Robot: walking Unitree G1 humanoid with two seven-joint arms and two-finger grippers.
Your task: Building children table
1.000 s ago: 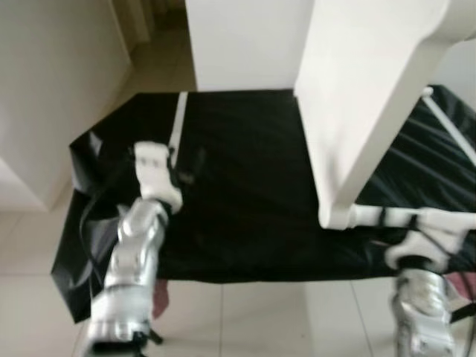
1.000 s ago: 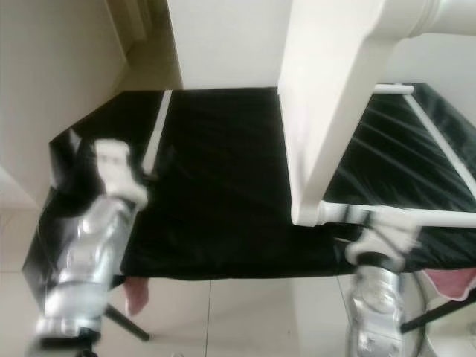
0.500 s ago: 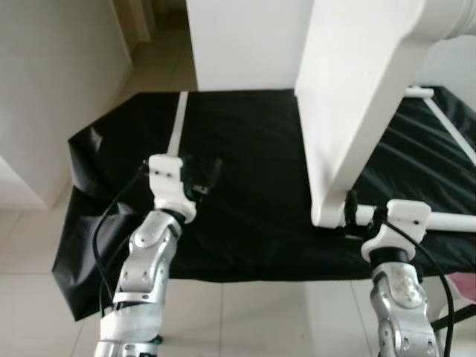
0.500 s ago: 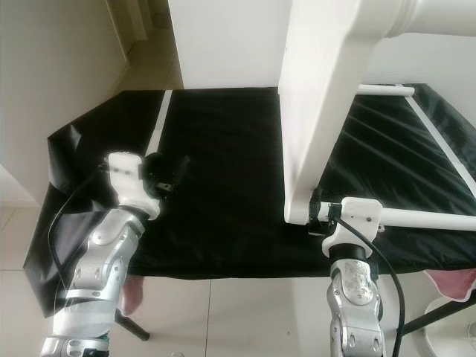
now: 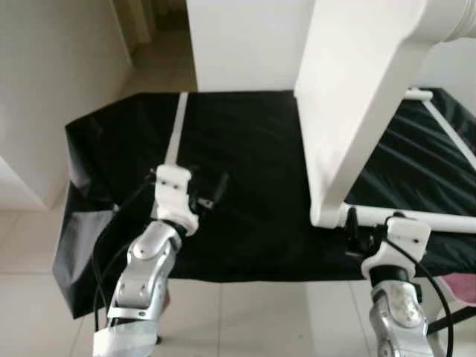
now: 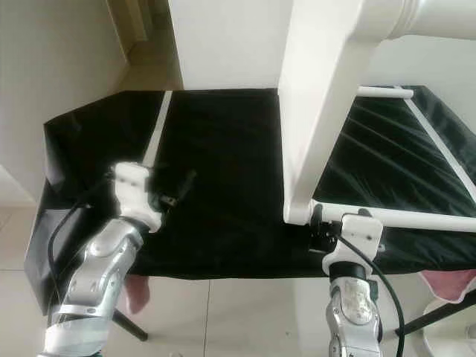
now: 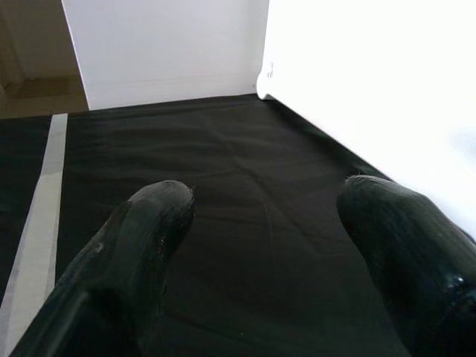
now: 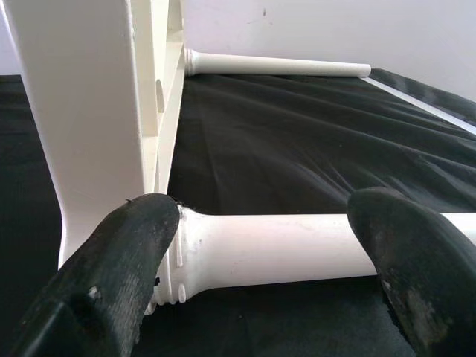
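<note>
Presently the white children's table frame (image 5: 349, 111) stands on edge on the black-covered table (image 5: 253, 149), one leg (image 8: 297, 249) lying flat. It looks rigid, smooth, moderately heavy; the round leg near its joint is the best hold. Right claw (image 8: 260, 253) is wide open astride that leg, gripping nothing; left claw (image 7: 260, 245) is open and empty over the cloth.

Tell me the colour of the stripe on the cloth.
White, on the black cloth; the stripe shows best in the left eye view.
</note>
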